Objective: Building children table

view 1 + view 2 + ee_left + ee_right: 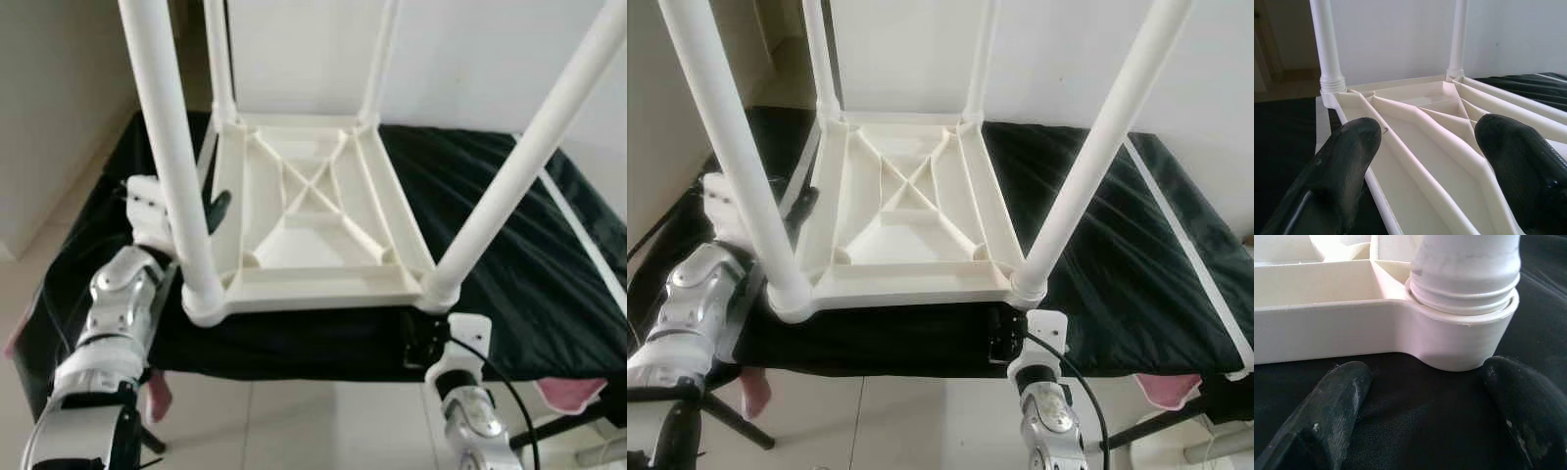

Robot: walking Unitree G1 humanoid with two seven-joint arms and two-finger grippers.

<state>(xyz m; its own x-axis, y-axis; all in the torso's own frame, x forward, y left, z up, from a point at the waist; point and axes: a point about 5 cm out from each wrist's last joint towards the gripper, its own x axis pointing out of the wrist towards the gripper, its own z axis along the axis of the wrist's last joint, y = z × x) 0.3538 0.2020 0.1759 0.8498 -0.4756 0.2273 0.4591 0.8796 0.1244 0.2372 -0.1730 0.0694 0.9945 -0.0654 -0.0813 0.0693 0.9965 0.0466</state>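
On the black cloth-covered work surface (509, 255) lies the white plastic children's table (313, 211), upside down, with its ribbed underside facing up and four white round legs standing in the corner sockets. The near right leg (529, 147) sits in its socket, and in the right wrist view a ring of thread seems visible above the socket rim (1464, 316), so I judge this leg may not be fully screwed in.

The right gripper (1425, 406) is low at the near edge of the cloth, just in front of this corner socket; its two black fingers are spread wide with nothing between them. The left gripper (1444, 161) is at the left rim of the tabletop, its fingers also wide apart, held in the air above the rim but not closed on it.

To do this step well, I think the left gripper should first close on the rim and keep the tabletop from turning. After that the right gripper should rise to the leg, not the socket, hold it squarely, and turn it until the thread disappears. A tilted grasp could make the leg bind.
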